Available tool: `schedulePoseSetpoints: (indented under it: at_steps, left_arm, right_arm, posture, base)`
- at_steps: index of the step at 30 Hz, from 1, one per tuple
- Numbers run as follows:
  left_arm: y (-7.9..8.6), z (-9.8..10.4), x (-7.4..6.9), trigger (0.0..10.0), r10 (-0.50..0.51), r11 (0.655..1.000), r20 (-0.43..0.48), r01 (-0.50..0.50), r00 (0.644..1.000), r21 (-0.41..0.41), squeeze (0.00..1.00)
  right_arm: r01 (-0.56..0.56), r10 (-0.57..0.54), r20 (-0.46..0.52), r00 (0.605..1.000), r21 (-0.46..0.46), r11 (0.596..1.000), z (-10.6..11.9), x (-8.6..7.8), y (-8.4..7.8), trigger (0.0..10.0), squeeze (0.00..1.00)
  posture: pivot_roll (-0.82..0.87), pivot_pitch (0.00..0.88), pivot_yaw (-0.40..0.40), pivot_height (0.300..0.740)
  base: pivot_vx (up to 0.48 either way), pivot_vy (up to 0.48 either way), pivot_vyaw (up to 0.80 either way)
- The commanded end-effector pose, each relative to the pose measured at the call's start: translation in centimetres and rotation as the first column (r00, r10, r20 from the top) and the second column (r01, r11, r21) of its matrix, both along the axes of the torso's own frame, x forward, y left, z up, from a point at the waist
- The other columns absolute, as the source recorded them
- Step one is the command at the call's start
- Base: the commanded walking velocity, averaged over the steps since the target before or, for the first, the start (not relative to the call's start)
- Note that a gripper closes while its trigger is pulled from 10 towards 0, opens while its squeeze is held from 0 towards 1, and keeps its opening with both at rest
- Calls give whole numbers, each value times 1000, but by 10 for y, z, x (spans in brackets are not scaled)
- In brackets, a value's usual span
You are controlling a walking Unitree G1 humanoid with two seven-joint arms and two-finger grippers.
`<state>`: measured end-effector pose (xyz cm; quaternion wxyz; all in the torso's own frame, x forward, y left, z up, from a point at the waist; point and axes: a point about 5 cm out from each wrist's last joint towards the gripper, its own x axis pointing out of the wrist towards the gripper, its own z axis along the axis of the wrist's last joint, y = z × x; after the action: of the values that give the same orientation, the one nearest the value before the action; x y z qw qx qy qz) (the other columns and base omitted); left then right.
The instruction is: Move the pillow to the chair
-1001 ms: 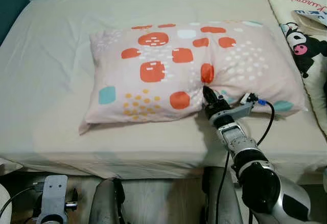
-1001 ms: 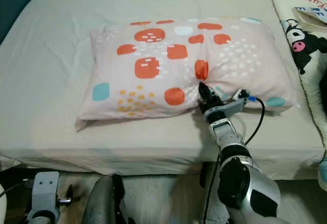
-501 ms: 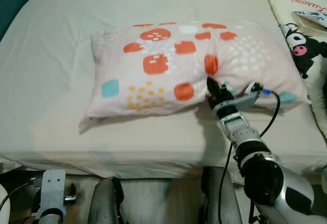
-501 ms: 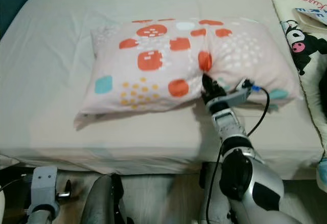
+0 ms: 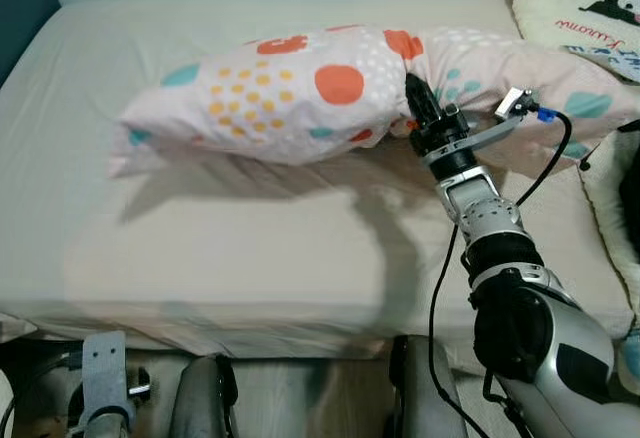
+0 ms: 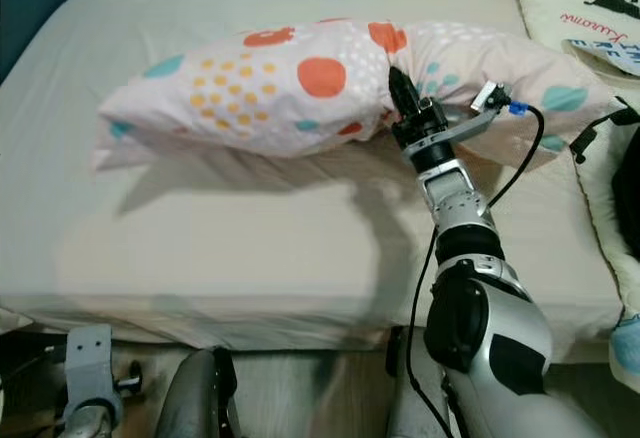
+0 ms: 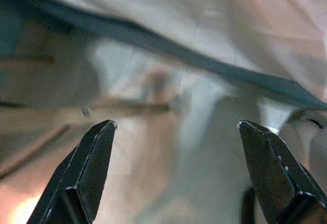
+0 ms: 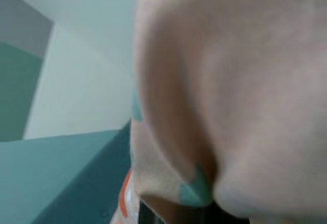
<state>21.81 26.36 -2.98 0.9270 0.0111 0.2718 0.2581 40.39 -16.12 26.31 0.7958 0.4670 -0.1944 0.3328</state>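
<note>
A pale pink pillow [image 5: 300,88] with orange, yellow and teal spots hangs lifted above the bed, sagging at both ends and casting a shadow on the sheet. My right gripper [image 5: 418,108] is shut on the pillow's near edge at its middle, the black fingers buried in the fabric. In the right wrist view the pillow fabric [image 8: 240,96] is pressed right up to the camera. My left gripper [image 7: 176,173] hangs low beside the bed, its two black fingers [image 7: 84,168] wide open with nothing between them.
The bed [image 5: 200,248] with its cream sheet spreads across the view, its front edge close to my legs. A white blanket with black cartoon figures [image 5: 585,13] lies at the right end of the bed. A teal headboard [image 5: 18,8] stands at far left.
The pillow has come up off the sheet, held by my right gripper, and now hangs in the air tipped over. The right arm has risen.
</note>
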Motion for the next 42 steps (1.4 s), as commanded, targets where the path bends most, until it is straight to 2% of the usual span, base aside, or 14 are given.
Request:
schedulePoseSetpoints:
  at_steps: [1,5,9,12,13,16,21,28,34,42]
  left_arm:
    - [-1,-12,-14,10000,35,998,-56,-37,998,-50,0]
    - [-4,-22,-21,10000,59,993,-105,-68,993,-91,0]
    - [-7,-28,-28,10000,22,996,-161,-36,987,-84,0]
    - [-12,-42,-47,10000,-23,996,-264,1,964,-86,0]
    - [-12,-42,-47,10000,-23,996,-264,1,964,-86,0]
    - [-16,-51,-61,10000,-33,995,-330,0,944,-100,0]
    - [-21,-56,-69,10000,-61,994,-374,21,926,-111,0]
    - [-27,-57,-67,10000,-109,992,-393,76,913,-98,0]
    - [-29,-56,-63,10000,-140,989,-394,115,908,-88,0]
    - [-26,-57,-65,10000,-151,988,-412,128,899,-82,0]
  right_arm:
    - [-23,22,115,993,3,1000,18,-4,3,0,0]
    - [-64,65,95,993,-11,998,3,-7,16,0,0]
    - [-100,102,95,990,-24,995,-3,-11,26,0,0]
    - [-135,139,100,985,-43,990,-8,-16,38,0,0]
    - [-135,139,100,985,-43,990,-8,-16,38,0,0]
    - [-157,162,96,982,-56,986,-11,-20,46,0,0]
    - [-186,193,91,977,-80,979,-14,-23,57,0,0]
    - [-208,216,85,973,-89,974,-17,-27,65,0,0]
    - [-229,238,80,968,-108,967,-19,-30,73,0,0]
    - [-235,243,61,968,-124,964,-25,-34,76,0,0]
  posture:
    - [19,118,25,534]
    - [14,96,28,548]
    - [4,78,35,558]
    - [-8,63,44,573]
    - [-8,63,44,573]
    - [-14,55,44,587]
    - [-19,46,42,607]
    - [-18,42,42,626]
    - [-28,30,45,646]
    - [-27,27,48,675]
  base:
    - [-480,0,0]
    - [0,0,0]
    - [0,0,0]
    - [0,0,0]
    - [0,0,0]
    - [0,0,0]
    - [0,0,0]
    - [-396,0,0]
    - [0,0,0]
    - [0,0,0]
